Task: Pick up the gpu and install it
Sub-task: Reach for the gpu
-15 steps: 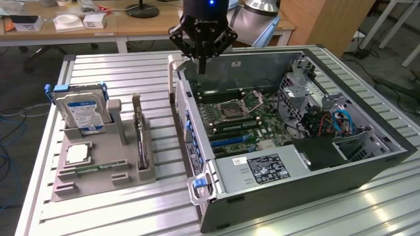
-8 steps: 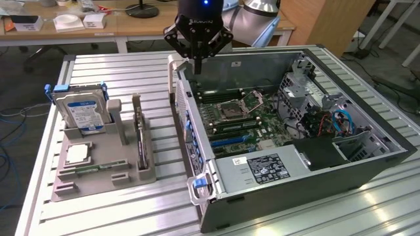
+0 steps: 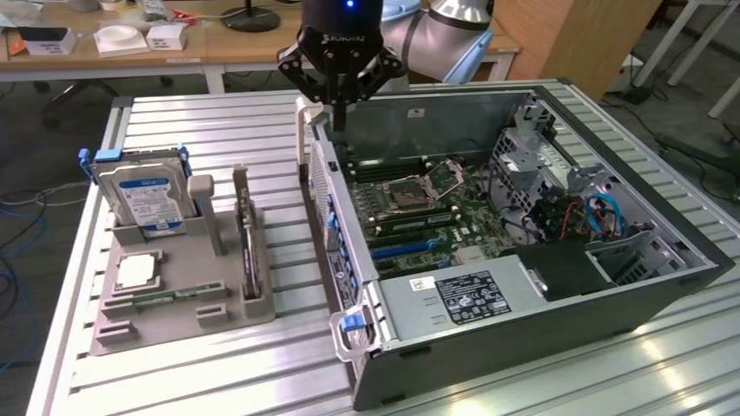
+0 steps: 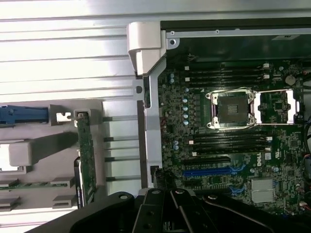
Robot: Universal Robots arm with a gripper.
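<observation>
Grey moulded fixture [image 3: 162, 325], lower left of the exterior view, resting on a ribbed metal table [image 3: 208, 121]. It carries the gpu [image 3: 245, 227], standing on edge in a narrow slot along the fixture's side nearest the open computer case [image 3: 647, 286]. In the wrist view the gpu [image 4: 86, 155] appears as a green board seen edge-on. A hard drive [image 3: 145, 195] with a blue-white label stands upright in the same fixture, and a square processor chip [image 3: 137, 270] lies flat in front of it. The gripper [image 3: 340, 124], upper centre of the exterior view, hangs above the case's far corner, fingers clenched together on nothing, well apart from the gpu. The card is untouched, and the blue expansion slot [image 4: 206, 171] looks vacant.

Risks, as judged:
- **Clenched fingers:** they cannot straddle the card, so a descent in this state would strike its upper edge and could tip it.
- **Case wall:** the case wall [image 3: 314, 165] rises just beside the fixture, so a wide approach could knock it.
- **Grasp position:** a grasp off the card's middle could let it swing and meet the slot askew.
</observation>
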